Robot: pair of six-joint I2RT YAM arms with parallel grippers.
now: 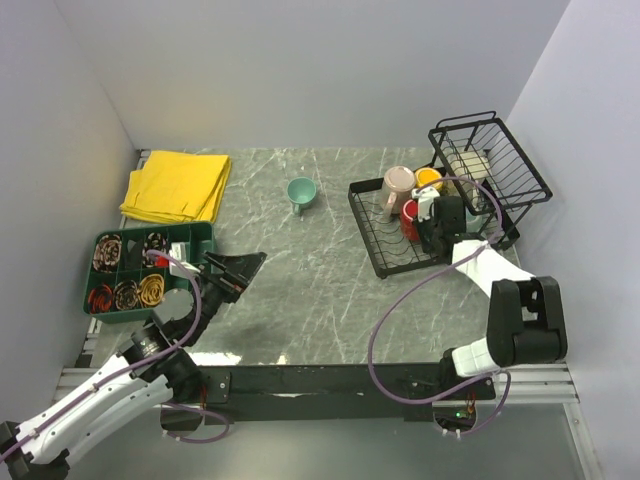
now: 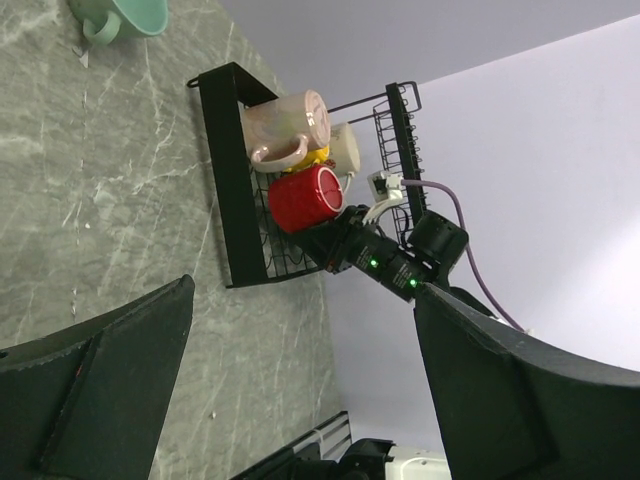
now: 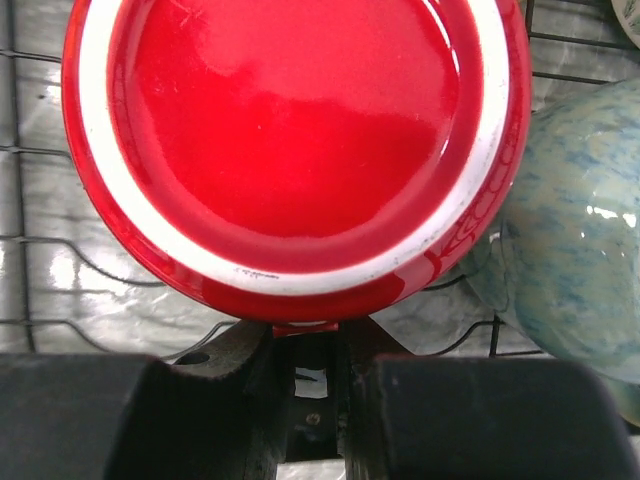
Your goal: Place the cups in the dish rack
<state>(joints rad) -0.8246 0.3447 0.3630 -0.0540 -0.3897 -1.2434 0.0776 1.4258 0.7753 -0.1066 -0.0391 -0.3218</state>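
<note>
The black wire dish rack [image 1: 379, 262] stands at the right, its tall basket [image 1: 497, 150] at the far end. On its flat tray are a pale pink mug [image 1: 398, 183], a yellow mug [image 1: 429, 177] and a shiny red mug [image 1: 410, 218]. My right gripper [image 1: 432, 224] is shut on the red mug's handle [image 3: 305, 327]; the mug's base [image 3: 290, 130] fills the right wrist view, with a grey-green mug [image 3: 580, 250] beside it. A small teal mug [image 1: 301, 192] stands on the table, left of the rack. My left gripper [image 1: 236, 269] is open and empty, high near the front left.
A green compartment tray [image 1: 200, 236] with small items sits just left of my left gripper. A folded yellow cloth [image 1: 178, 185] lies at the back left. A pale cream object [image 1: 468, 164] lies in the basket. White walls enclose the table.
</note>
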